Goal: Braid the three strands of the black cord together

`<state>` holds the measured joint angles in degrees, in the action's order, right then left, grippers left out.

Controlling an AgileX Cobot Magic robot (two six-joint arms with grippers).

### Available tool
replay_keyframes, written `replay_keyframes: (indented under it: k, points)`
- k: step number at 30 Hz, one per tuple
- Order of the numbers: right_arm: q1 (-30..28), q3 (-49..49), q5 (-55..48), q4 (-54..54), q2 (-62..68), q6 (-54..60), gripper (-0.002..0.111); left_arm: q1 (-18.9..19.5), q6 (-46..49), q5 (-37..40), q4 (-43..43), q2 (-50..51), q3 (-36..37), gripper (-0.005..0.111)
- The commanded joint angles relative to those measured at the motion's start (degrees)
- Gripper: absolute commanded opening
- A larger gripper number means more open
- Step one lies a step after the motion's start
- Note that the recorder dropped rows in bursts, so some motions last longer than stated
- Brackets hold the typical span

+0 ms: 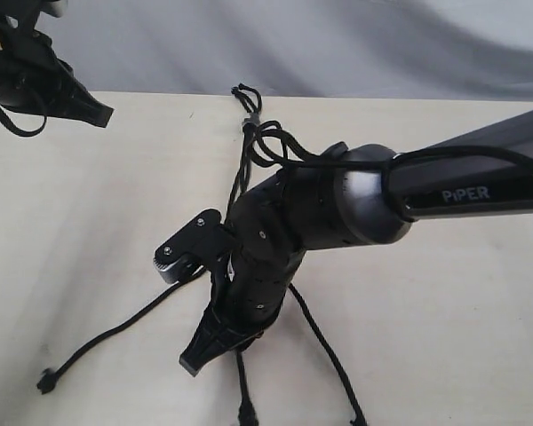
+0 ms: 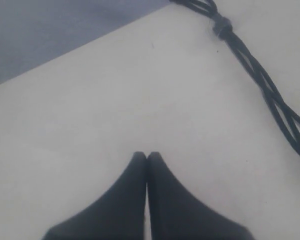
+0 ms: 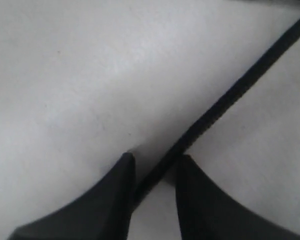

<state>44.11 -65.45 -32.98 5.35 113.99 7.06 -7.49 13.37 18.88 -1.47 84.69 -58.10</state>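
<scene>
noting the pale tabletop first: it fills most of the exterior view and meets a grey backdrop along its back edge.

right arm, dark, marked "piper", reaches in from the right edge across the middle. its wrist bends down and the right jaws point at the tabletop toward the front edge. right wrist view: right jaws part-way spread, one strand running slantwise through the gap. it lies against one finger, with a sliver of tabletop showing beside the other. not clamped as far as the frame shows.

left arm hangs at the back left corner, off the cord. left jaws pressed together, nothing between them, bare tabletop underneath.

the black cord runs from mid back edge toward the front, partly hidden under the right arm. the three strands cross loosely just past the clip. nearer the front they fan apart: one to the front left, one to mid front edge, one to its right.

small grey clip near the back edge, short loops beyond it.

small black plug ends the left strand. the other two ends run out of view.
</scene>
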Motion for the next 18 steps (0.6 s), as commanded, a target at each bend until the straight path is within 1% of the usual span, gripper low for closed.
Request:
replay_keyframes:
  k: [1, 2, 3, 6, 8, 10, 11, 12, 18]
  points:
    - [0.0, 0.2, -0.7, -0.3, 1.1, 0.5, 0.013, 0.1, -0.4, -0.2, 0.6, -0.4, 0.4, 0.0]
    - [0.0, 0.2, -1.2, -0.3, 0.9, 1.1, 0.004, 0.1, -0.4, -0.2, 0.6, -0.4, 0.4, 0.0]
    - [0.0, 0.2, -1.6, -0.4, 0.2, 3.2, -0.001, 0.1, -0.4, -0.2, 0.6, -0.4, 0.4, 0.0]
    - [0.0, -1.3, -3.7, -4.6, -2.7, 4.3, -0.001, 0.1, -0.4, -0.2, 0.6, -0.4, 0.4, 0.0]
    - [0.0, -3.8, -6.5, -11.2, -5.2, 4.3, -0.001, 0.1, -0.4, -0.2, 0.6, -0.4, 0.4, 0.0]
    - [0.0, -4.4, -6.7, -28.1, -6.3, 4.3, -0.001, 0.1, -0.4, -0.1, 0.6, -0.4, 0.4, 0.0]
    - [-0.1, -4.4, -6.8, -33.1, -5.9, 4.2, -0.001, 0.1, -0.4, 0.0, 0.6, -0.4, 0.4, 0.0]
    - [-0.6, -4.4, -6.6, -35.4, -5.1, 4.2, -0.001, 0.1, -0.4, 0.0, 0.6, -0.4, 0.4, 0.0]
    - [-6.2, -4.4, -5.4, -35.2, 2.5, 3.4, -0.001, 0.1, -0.4, 0.0, 0.6, -0.4, 0.4, 0.0]
